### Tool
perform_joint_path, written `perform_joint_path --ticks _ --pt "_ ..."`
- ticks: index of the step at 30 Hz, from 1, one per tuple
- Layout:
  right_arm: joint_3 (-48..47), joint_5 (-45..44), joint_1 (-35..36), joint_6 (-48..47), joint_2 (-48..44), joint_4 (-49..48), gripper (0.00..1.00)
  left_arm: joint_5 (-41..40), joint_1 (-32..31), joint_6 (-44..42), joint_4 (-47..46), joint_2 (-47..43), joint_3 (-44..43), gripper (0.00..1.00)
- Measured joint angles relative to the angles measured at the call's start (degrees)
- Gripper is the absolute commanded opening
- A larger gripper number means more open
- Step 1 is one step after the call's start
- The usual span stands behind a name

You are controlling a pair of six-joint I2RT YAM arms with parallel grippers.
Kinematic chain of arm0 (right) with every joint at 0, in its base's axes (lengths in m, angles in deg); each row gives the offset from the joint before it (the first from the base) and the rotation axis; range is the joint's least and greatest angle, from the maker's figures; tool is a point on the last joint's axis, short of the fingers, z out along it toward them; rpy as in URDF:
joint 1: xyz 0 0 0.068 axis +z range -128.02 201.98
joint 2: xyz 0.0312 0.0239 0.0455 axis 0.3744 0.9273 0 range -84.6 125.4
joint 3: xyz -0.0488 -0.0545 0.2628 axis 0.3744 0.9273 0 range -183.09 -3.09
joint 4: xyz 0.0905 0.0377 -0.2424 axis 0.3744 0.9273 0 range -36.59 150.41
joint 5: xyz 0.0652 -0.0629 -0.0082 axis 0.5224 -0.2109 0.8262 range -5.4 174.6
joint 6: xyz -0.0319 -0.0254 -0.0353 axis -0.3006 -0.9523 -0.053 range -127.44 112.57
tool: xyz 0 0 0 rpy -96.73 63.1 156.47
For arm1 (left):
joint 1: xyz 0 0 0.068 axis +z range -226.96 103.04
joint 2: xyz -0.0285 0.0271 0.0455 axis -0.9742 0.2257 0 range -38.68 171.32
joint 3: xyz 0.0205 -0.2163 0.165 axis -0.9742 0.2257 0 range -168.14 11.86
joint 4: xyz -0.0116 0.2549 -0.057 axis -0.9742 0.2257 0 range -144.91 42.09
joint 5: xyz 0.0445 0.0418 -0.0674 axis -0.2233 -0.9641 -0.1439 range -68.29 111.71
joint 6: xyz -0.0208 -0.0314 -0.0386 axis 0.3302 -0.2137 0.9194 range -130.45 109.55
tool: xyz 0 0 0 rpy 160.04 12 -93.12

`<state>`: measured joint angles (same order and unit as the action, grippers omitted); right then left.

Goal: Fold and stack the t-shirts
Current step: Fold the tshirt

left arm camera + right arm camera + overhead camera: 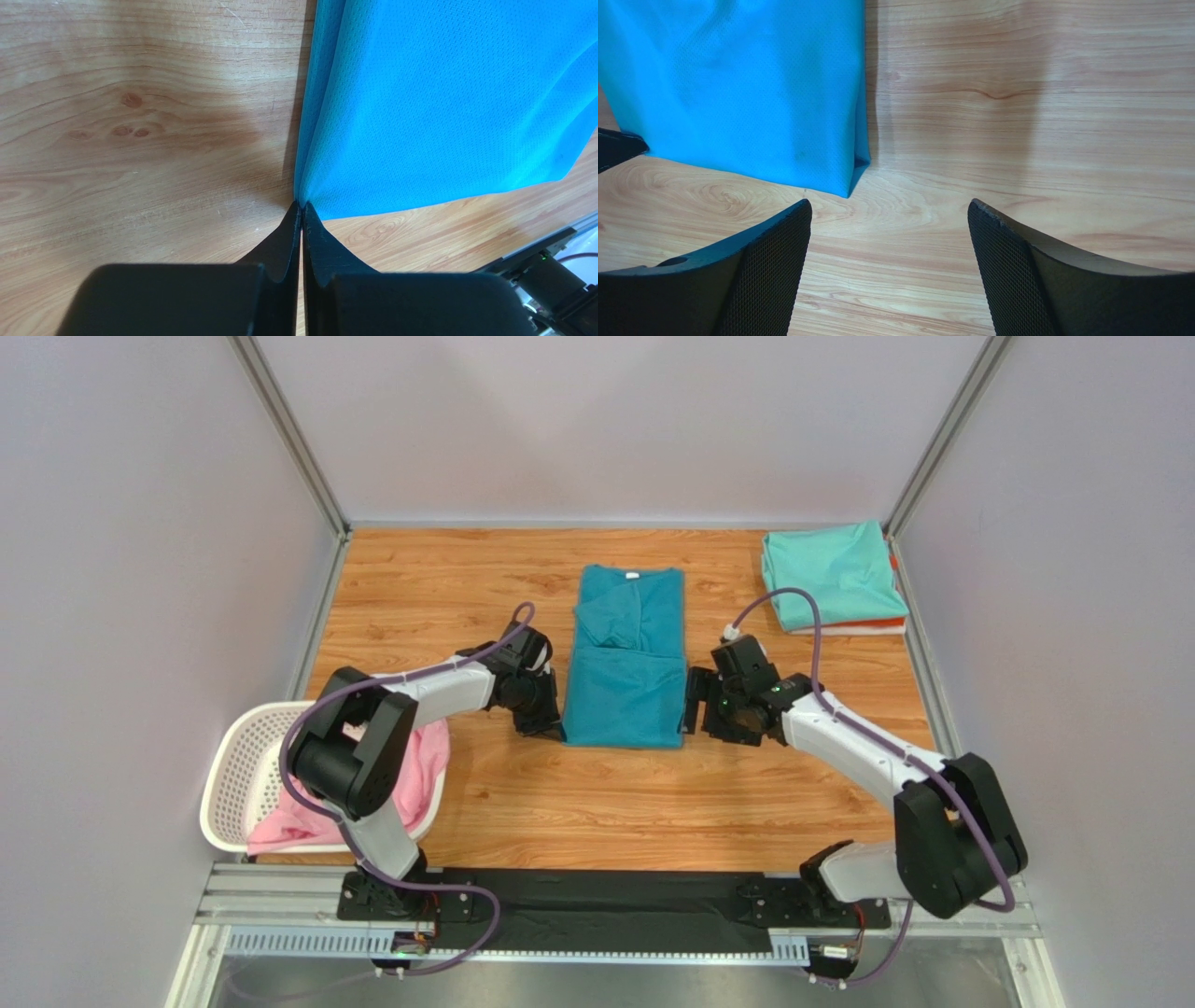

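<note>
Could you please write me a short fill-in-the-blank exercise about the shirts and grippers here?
The left gripper is ____ on a corner of the teal shirt.
The right gripper is ____ and holds nothing.
The pink shirt lies in the white ____.
The mint shirt lies folded at the far ____ of the table.
Missing words: shut; open; basket; right.

You've got five t-shirts on view: one deep teal t-shirt (624,672), one mint green t-shirt (831,571), one orange t-shirt (881,626) showing only as a sliver, one white t-shirt showing only as a sliver under the orange one, and one pink t-shirt (425,763). One white basket (241,756), just the one. One wooden table (786,798). Two arms, the left arm (428,689) and the right arm (859,745). Two grippers, the left gripper (302,208) and the right gripper (889,210).
</note>
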<state>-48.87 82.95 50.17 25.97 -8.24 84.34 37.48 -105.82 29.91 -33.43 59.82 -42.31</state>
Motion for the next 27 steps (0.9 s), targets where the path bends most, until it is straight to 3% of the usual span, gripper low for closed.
perform_joint_path --ticks 2,5,13,18,23,27 --pt "0.0 1.68 0.0 0.07 1.7 -1.4 0.77 0.02 -0.02 0.02 -0.04 0.0 0.07 0.0" --pt "0.0 3.87 0.0 0.11 4.81 -3.34 0.63 0.02 -0.02 0.07 -0.11 0.0 0.13 0.0" --pt "-0.04 8.85 0.0 0.28 11.39 -6.88 0.49 0.24 0.0 0.37 -0.46 -0.04 0.46 0.0" --pt "-0.17 10.01 0.0 0.46 12.9 -8.5 0.22 0.26 -0.02 0.5 -0.7 -0.15 0.66 0.0" --pt "0.02 11.96 0.0 1.29 14.23 -10.08 0.02 0.26 -0.02 0.76 -1.05 -0.33 1.03 0.0" --pt "1.53 13.79 0.0 1.99 13.88 -12.09 0.0 0.46 -0.04 1.16 -1.64 -1.07 2.14 0.0"
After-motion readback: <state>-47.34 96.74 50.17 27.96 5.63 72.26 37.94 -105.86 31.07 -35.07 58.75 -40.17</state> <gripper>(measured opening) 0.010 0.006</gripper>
